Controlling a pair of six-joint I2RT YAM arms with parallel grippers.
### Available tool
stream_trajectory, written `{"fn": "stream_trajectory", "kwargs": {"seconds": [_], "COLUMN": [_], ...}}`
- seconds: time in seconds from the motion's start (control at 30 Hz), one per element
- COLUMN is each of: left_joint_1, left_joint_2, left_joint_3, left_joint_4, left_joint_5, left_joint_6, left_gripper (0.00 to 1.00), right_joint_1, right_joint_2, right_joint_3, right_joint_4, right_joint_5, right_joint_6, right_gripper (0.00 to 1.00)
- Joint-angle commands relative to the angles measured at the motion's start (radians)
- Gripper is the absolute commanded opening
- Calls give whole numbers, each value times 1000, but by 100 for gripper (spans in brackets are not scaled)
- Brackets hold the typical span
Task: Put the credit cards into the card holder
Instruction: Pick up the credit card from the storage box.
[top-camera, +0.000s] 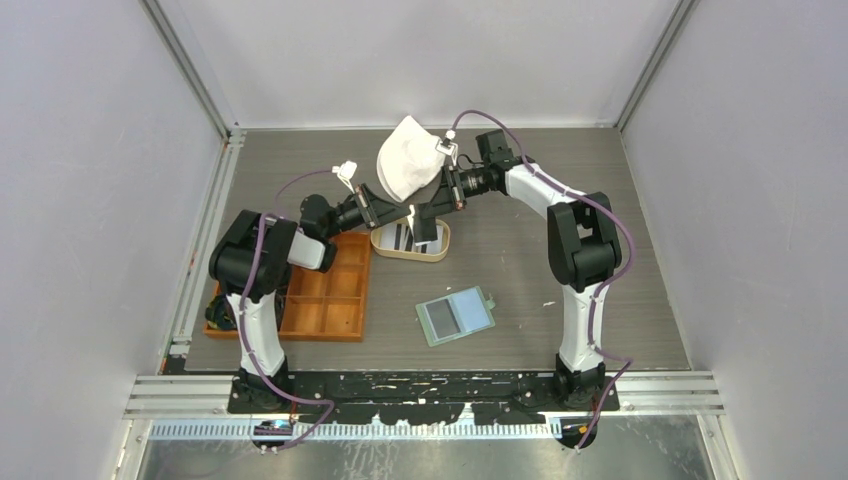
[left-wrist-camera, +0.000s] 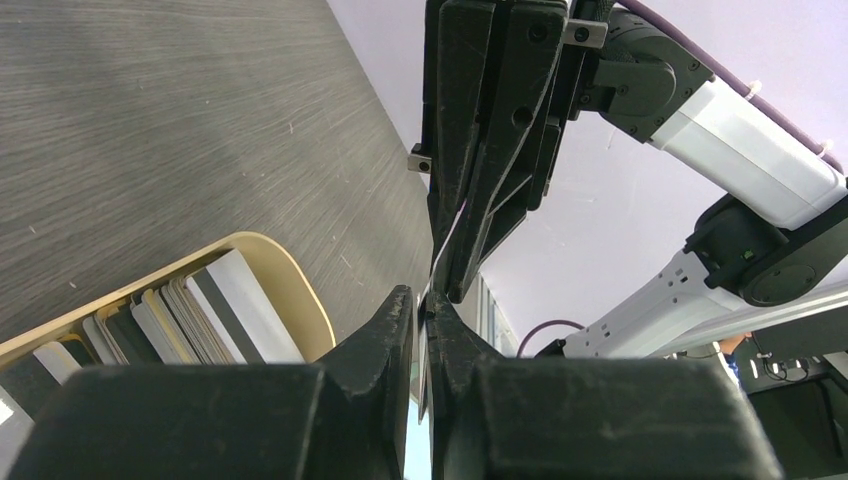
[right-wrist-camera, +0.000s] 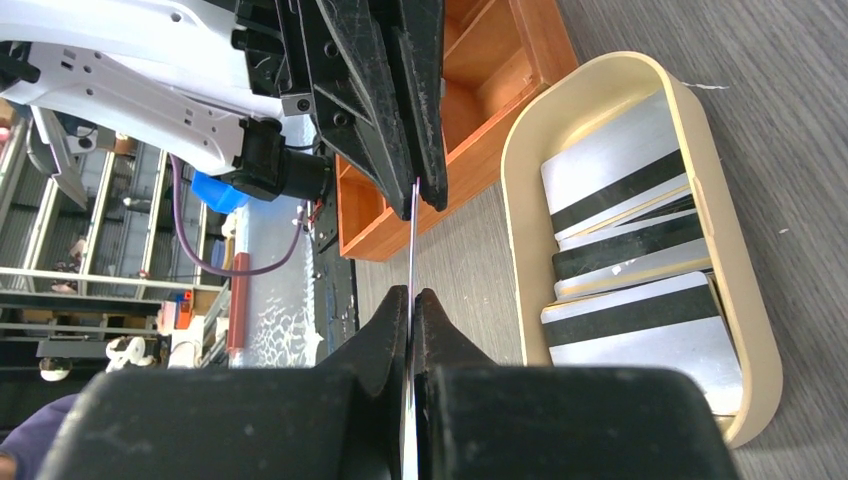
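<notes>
1. Left tool (left-wrist-camera: 425, 305): it reaches right over the oval tan tray (top-camera: 440, 252). Its fingers are closed on the edge of one credit card (right-wrist-camera: 411, 240).
2. Right tool (right-wrist-camera: 412, 300): it reaches left and meets the left tool tip to tip above the tray. Its fingers are clamped on the opposite edge of the same card.
3. Held card: it is seen edge-on as a thin pale line spanning the gap between the two tools. It is clear of the tray below.
4. Remaining credit cards (right-wrist-camera: 620, 190): they lie stacked and overlapping inside the tan tray. The visible faces are silver or pale with black magnetic stripes. Any print on them is too small to read.
5. Card holder (top-camera: 456, 315): it lies open and flat on the counter (top-camera: 620, 200), nearer than the tan tray and between the two arm bases. It is sage green, with a small tab on its right edge. It is well apart from both tools.
6. Orange compartmented tray (top-camera: 340, 295): it sits on the left, beside the left arm.
7. White cloth (top-camera: 405, 160): it lies at the far side, beyond the tan tray.
</notes>
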Motion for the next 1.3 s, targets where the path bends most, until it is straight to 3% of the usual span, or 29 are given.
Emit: {"fn": "stream_trajectory", "kwargs": {"seconds": [0.0, 0.5, 0.9, 1.27], "left_joint_1": [5, 15, 23, 28], "left_joint_2": [11, 14, 13, 16], "left_joint_3": [30, 32, 27, 30], "left_joint_4": [58, 58, 58, 58], "left_joint_5": [20, 46, 52, 67], "left_joint_6": [-10, -25, -32, -40], "left_gripper": [11, 20, 10, 9], "right_joint_1": [5, 4, 2, 0], "right_joint_2": [-26, -34, -38, -40], "right_joint_3": [42, 43, 44, 45], "right_joint_4": [0, -6, -10, -16], "right_joint_5": [-57, -74, -86, -91], "right_joint_6": [-15, -16, -16, -19], "right_gripper": [1, 1, 1, 1]}}
